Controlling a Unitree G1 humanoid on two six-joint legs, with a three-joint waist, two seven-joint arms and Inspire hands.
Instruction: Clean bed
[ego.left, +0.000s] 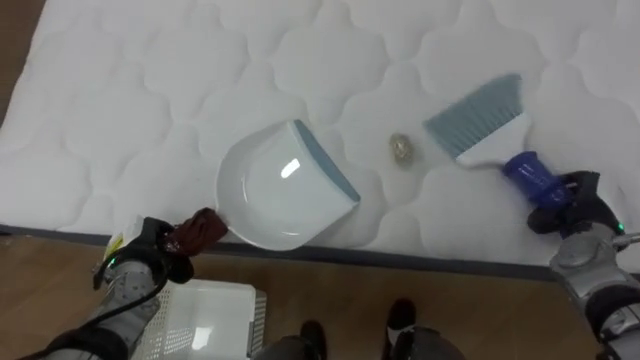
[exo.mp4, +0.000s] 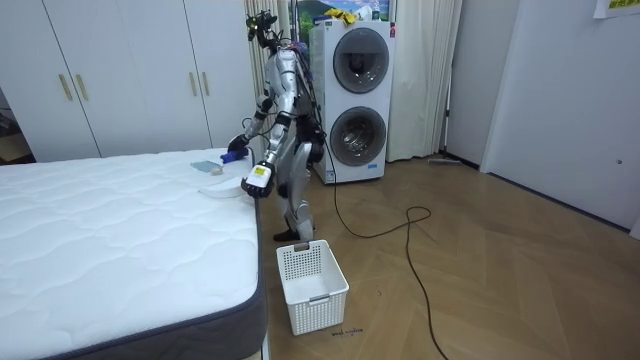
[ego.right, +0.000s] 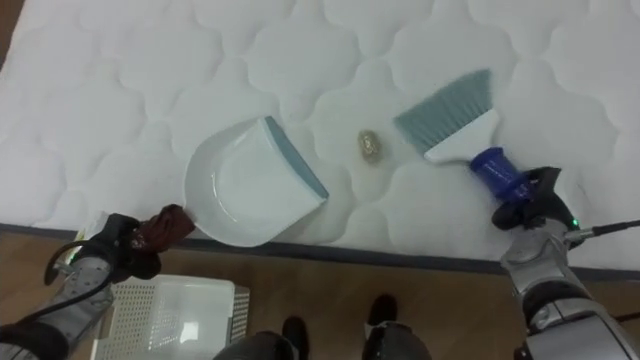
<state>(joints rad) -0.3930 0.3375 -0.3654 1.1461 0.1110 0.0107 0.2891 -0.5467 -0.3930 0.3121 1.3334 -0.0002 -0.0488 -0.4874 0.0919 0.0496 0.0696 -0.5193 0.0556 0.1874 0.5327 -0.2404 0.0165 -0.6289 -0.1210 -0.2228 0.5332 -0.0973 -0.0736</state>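
A white dustpan (ego.left: 275, 190) with a grey-blue lip and a dark red handle lies on the white quilted mattress (ego.left: 150, 90) near its front edge. My left hand (ego.left: 150, 250) is shut on that handle. To the right, a hand brush (ego.left: 480, 120) with grey-blue bristles and a blue handle rests on the bed, and my right hand (ego.left: 565, 200) is closing on the handle. A small crumpled scrap (ego.left: 402, 149) lies on the mattress between the pan's lip and the bristles. In the room view I stand at the bed's side, with the dustpan (exo.mp4: 218, 185) in front of me.
A white slatted basket (ego.left: 205, 320) stands on the wooden floor just below the bed edge, beside my feet (exo.mp4: 312, 285). Behind me are stacked washing machines (exo.mp4: 358, 90), and white wardrobes (exo.mp4: 120, 70) line the wall.
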